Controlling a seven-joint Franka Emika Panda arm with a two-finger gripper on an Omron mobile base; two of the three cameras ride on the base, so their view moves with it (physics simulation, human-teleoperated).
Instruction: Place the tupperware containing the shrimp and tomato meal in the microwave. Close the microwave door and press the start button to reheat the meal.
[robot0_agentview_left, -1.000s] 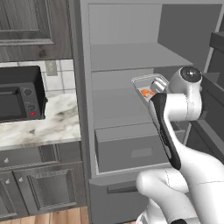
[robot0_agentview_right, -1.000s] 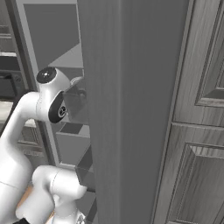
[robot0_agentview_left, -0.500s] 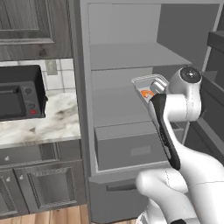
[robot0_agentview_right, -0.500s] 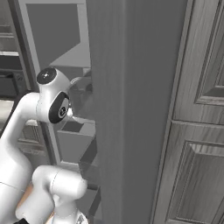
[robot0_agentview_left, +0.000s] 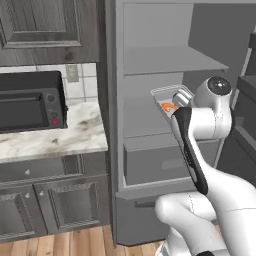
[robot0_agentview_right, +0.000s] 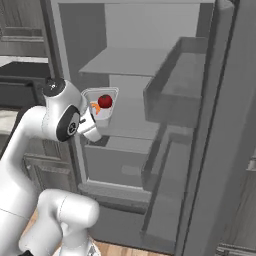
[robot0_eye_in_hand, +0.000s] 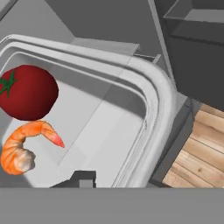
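Left base view: from behind the arm's left, facing forward and down at the open fridge (robot0_agentview_left: 165, 100), countertop (robot0_agentview_left: 50, 140) alongside. Right base view: from the arm's right, same fridge interior and tupperware (robot0_agentview_right: 100, 105) shared. Hand view: very near, looking past the fingers into the tupperware, tomato (robot0_eye_in_hand: 27, 92) and shrimp (robot0_eye_in_hand: 24, 148) ahead of them.

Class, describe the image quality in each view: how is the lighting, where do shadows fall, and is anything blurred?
Left base view: flat, even light, no glare, fridge soft grey. Right base view: the tomato reads clearly in the container, edges slightly soft. Hand view: sharp; tomato and shrimp cast soft shadows on the container floor.
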